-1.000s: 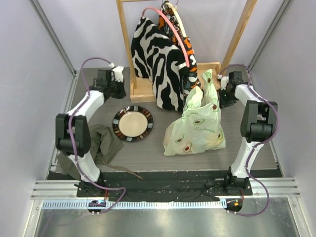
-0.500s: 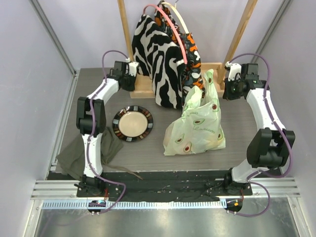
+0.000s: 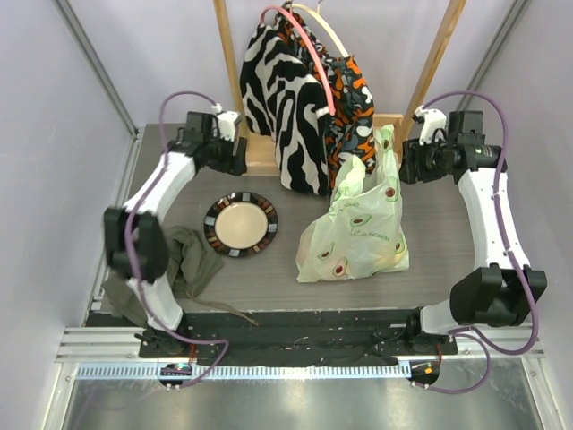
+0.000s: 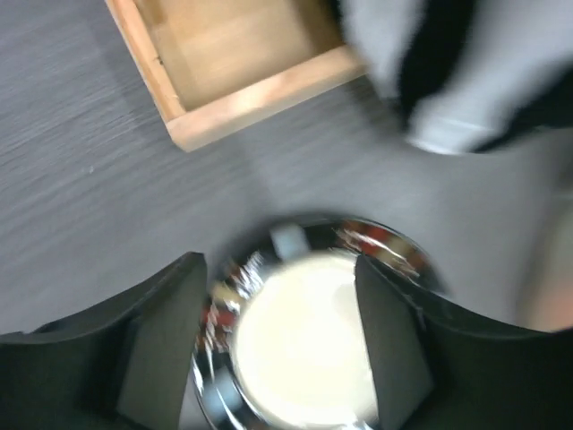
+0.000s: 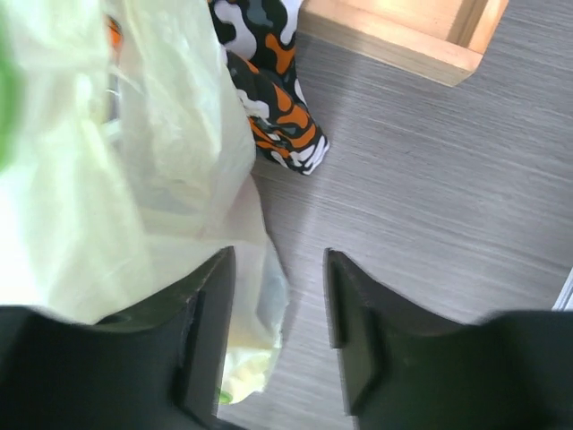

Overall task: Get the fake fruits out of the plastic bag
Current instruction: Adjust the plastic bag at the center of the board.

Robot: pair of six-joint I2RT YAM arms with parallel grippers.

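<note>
Top external view: the plastic bag sits slumped on the grey table, right of centre, its handle loops standing up toward the back. What it holds cannot be made out through the film. Directly behind it hang the zebra-striped garment and the orange patterned garment, both draped from a wooden rack. The orange hem reaches down to the bag's upper edge and crowds the handles from behind. Left of the bag, apart from it, lies a dark-rimmed plate. Further left, an olive-grey cloth is bunched near the left arm's base.

The right gripper hangs just beside the bag's raised handle, on its right side. In the right wrist view the right gripper's fingers stand apart with the bag's edge and bare table between them. The bag fills the left half of that view and runs up against the left finger; whether they touch cannot be told. The orange garment's hem and the rack's base lie just beyond.

The left gripper hovers by the rack's near left corner. The left wrist view is blurred, yet the left gripper's fingers are plainly spread and hold nothing, with the plate below and between them.
</note>
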